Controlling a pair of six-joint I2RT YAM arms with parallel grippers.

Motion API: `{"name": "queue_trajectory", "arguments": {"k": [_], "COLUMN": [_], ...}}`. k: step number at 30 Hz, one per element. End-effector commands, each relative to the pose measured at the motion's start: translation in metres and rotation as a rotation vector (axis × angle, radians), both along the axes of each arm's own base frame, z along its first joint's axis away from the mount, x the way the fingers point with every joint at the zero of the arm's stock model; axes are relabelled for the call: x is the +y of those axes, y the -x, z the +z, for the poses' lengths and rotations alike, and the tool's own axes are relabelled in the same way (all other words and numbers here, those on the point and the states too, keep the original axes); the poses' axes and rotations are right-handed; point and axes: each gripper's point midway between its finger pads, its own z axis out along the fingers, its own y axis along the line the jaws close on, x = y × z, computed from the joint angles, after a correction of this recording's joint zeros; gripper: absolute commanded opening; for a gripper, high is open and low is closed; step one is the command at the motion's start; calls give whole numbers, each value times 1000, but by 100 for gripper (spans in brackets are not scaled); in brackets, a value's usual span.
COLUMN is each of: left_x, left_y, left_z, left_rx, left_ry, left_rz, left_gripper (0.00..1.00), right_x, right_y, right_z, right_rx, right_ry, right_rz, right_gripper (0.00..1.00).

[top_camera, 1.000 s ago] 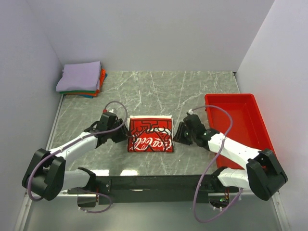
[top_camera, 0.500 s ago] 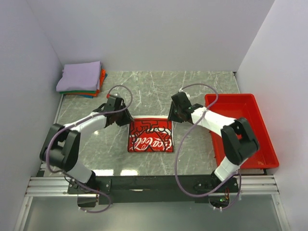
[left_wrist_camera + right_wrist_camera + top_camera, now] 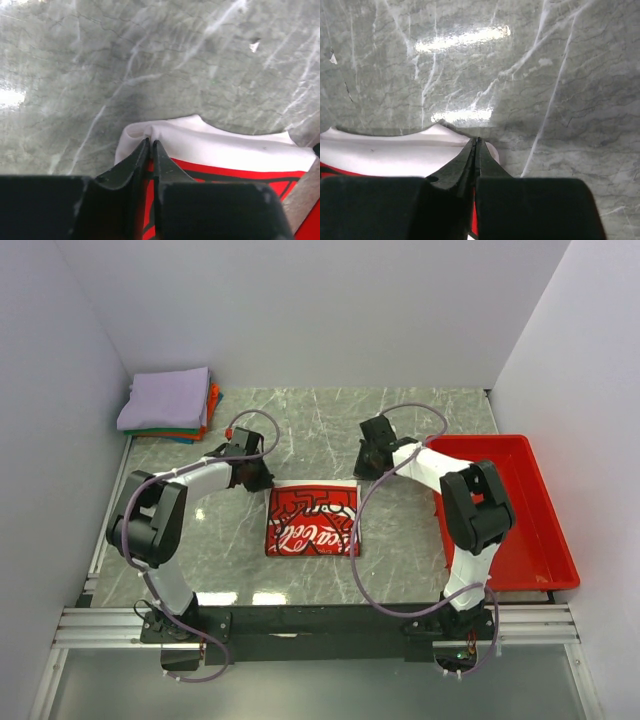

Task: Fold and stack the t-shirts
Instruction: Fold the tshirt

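Folded stack (image 3: 168, 405): lavender tee on top, orange, green and blue below, in the far left corner of the worktop (image 3: 320, 420).
Left fingers (image 3: 134, 161): together, clamped on the far left corner of the white t-shirt (image 3: 312, 522).
T-shirt: folded flat mid-worktop, red print up.
Right fingers (image 3: 461, 162): together, pinching its far right corner.
Red tray (image 3: 510, 505): right edge.

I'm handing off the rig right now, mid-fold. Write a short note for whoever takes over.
Left end effector: shut on the far-left corner of the white tee.
Right end effector: shut on its far-right corner.
White tee: partly folded, red print up, mid-table.
Folded stack: far-left corner, lavender on top.
Red tray: right side.
Left to do: probably finish this fold, then put the tee on the stack.
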Motion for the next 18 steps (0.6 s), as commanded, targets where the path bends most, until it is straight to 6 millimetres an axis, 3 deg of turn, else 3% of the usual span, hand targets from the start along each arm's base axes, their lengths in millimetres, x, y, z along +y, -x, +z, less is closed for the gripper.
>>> {"name": "queue_trajectory", "arguments": {"k": [1,7,9,10,11,13,14,18], "left_x": [0,-2,-2,-2,-3,-4,-4,-6], "left_y": [-17,-17,-17,-16,-16,-16,-17,-22], "left_z": [10,8,6,6,5,5,6,21], "left_rx": [-43,-33,-31,-28,-26,-28,-29,-60], "left_ry": [-4,6,6,6,8,10,16,27], "left_rz": [-4,-9,-11,-12,-14,-16,-15,-18], "left_gripper": [12,11,11,11,11,10,10,11], "right_x": [0,-10,-11,-12,-12,-8,-5,14], "right_y": [-13,-17,-17,-12,-11,0,4,26], "right_z": [9,22,35,34,45,47,54,48], "right_rx": [-16,-39,-66,-71,-98,-106,-123,-123], "right_ry": [-22,-33,-42,-42,-54,-52,-62,-59], "right_rz": [13,0,-8,-10,-13,-3,4,58], "right_gripper": [2,5,14,28,34,40,40,39]}}
